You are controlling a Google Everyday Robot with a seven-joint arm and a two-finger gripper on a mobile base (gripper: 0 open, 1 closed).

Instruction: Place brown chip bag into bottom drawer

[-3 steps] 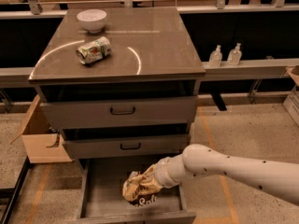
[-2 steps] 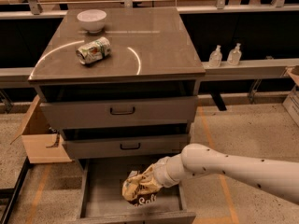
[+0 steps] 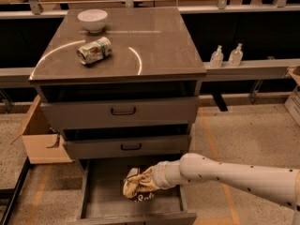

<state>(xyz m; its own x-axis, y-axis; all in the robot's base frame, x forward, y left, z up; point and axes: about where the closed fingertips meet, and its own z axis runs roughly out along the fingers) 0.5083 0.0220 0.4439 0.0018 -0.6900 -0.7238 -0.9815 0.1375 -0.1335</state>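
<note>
Gripper (image 3: pixel 151 181) squeezing the brown chip bag (image 3: pixel 138 187), low inside the bottom drawer (image 3: pixel 101 196), right of its middle. Lower gently to the floor, then let go. Mind the right wall and the middle drawer (image 3: pixel 126 146) just above; lots of room toward the left wall

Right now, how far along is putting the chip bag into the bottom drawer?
Done: the bottom drawer is pulled open. Under way: the chip bag is inside its outline, the hand right against it. Left: release and pull the arm out; I cannot tell if the bag rests on the drawer floor.
</note>
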